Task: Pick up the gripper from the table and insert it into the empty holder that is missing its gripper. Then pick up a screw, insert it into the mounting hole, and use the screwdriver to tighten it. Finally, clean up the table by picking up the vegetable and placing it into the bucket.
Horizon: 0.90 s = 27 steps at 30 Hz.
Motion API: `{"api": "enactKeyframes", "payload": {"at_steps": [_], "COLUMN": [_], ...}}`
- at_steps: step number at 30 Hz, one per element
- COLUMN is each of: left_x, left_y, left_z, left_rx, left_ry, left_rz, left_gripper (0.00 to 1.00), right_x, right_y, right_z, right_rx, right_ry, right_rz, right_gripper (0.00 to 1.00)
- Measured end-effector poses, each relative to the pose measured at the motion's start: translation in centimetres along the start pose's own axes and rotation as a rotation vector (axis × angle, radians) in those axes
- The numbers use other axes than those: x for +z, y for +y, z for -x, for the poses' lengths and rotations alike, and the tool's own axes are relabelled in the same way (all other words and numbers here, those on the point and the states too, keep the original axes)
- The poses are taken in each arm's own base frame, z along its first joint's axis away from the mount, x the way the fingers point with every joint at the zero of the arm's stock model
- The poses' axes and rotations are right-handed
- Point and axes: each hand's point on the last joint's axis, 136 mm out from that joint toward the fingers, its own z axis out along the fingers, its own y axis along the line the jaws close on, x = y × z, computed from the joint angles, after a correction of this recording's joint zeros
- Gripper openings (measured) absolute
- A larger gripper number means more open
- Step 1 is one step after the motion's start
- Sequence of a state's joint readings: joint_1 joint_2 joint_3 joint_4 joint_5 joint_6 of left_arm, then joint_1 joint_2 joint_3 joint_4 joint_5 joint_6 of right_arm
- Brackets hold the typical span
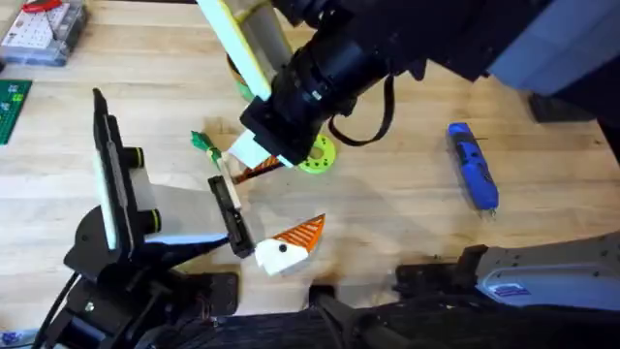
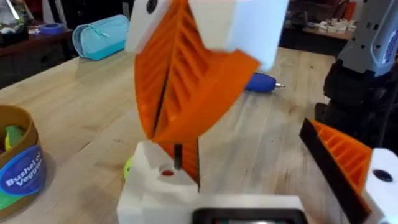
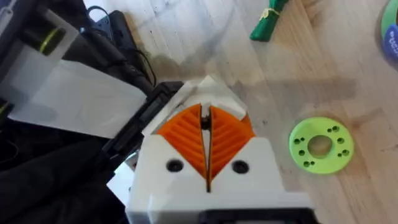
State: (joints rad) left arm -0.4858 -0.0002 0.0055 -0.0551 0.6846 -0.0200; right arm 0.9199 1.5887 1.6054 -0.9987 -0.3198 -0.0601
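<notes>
Broadly, the wooden counter [image 1: 407, 223] carried everything. The right arm [image 1: 329, 68] loomed dark over the middle of it, reaching towards the left side. By the near-left corner was the left arm's own gripper unit [image 1: 165, 208], turned so its black holder bar [image 1: 231, 208] faced the open counter, where an arm could get at it.

The blue electric screwdriver [image 1: 473, 165] lay flat towards the right edge, well apart from the unit and untouched, presumably parked until a screw was in. The bucket [image 2: 22, 168], lettered for veggies on its blue band, showed at the side of the left wrist view.

At the near end of the holder sat the twin orange finger [image 1: 295, 237] on its white base, already mounted, which left the far end as the vacant seat. The lime-green disc [image 1: 318, 155] lay flat near the middle of the counter, just beside the working spot. The small toy vegetable [image 1: 203, 143] lay beyond the holder's far end, not yet cleared.

The right gripper [image 3: 205, 124] had its jaws closed narrow on the loose gripper finger [image 3: 214, 90]. Its cream block poked out past the orange pads, right beside the holder's far end. I judged this grip was meant to leave the block free to slide into the seat. Whether it had touched the bar I could not tell.

For the left arm, the state of the jaws could not be told.
</notes>
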Motion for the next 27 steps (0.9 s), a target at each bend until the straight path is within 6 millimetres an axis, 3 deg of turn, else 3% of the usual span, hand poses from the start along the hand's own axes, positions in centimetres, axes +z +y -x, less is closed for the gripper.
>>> {"api": "enactKeyframes", "payload": {"at_steps": [27], "left_x": [0.0], "left_y": [0.0], "left_z": [0.0], "left_rx": [0.0], "left_ry": [0.0], "left_rz": [0.0], "left_gripper": [0.99], "right_x": [0.41], "right_y": [-0.22], "right_z": [0.29], "right_rx": [-0.003], "right_ry": [-0.004], "right_rz": [-0.003], "right_gripper": [0.008]}}
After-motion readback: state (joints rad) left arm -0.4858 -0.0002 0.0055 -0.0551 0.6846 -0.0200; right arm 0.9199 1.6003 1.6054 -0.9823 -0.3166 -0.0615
